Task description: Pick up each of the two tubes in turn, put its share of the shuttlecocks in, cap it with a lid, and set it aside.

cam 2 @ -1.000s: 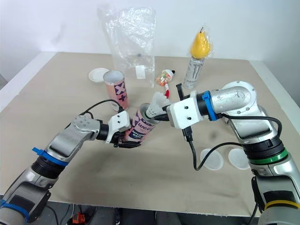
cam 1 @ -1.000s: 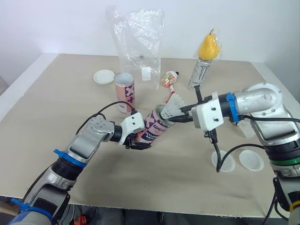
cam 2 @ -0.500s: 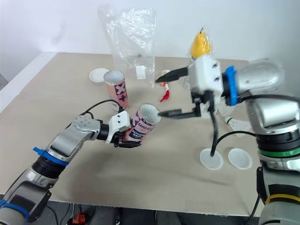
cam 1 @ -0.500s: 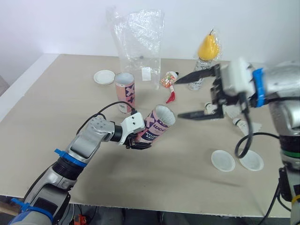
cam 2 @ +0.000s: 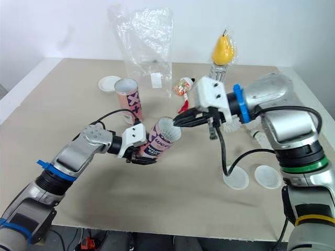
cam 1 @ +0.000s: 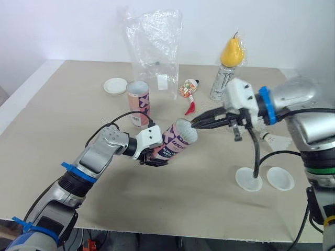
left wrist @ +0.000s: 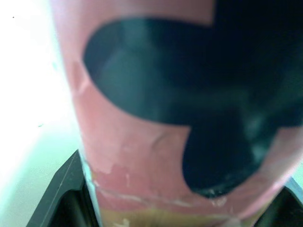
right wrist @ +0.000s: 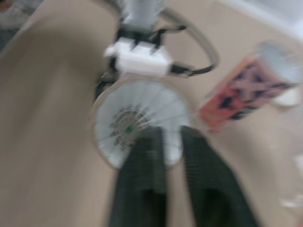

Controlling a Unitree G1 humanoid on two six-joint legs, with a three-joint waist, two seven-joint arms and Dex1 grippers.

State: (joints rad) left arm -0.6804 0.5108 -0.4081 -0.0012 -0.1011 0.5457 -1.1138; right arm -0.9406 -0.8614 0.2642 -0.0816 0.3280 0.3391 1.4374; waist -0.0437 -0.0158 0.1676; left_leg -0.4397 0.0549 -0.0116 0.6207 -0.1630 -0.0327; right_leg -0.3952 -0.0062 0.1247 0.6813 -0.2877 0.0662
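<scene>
My left gripper [cam 1: 152, 157] is shut on a pink tube [cam 1: 176, 140] with black print, holding it tilted with its mouth up and to the right. White shuttlecock feathers [right wrist: 137, 118] sit inside that mouth. My right gripper [cam 1: 194, 124] is shut, and its tips rest at the tube's rim against the feathers. The left wrist view has the tube's wall [left wrist: 180, 118] pressed between the fingers [left wrist: 61, 194]. A second pink tube [cam 1: 138, 102] stands upright behind. A loose shuttlecock [cam 1: 277, 140] lies at the right. Two white lids [cam 1: 248, 179] [cam 1: 280, 178] lie front right.
A third white lid [cam 1: 115, 86] lies at the back left. A clear plastic bag [cam 1: 154, 52] stands at the back, with a snack pack [cam 1: 188, 86] and a small red item [cam 1: 189, 107] beside it. A can [cam 1: 221, 82] topped by a yellow pear [cam 1: 233, 51] stands back right.
The right gripper left a shuttlecock in the tube, swung away to the right wide open, then came back to the tube's mouth with its fingers shut. The left arm held the tube steady.
</scene>
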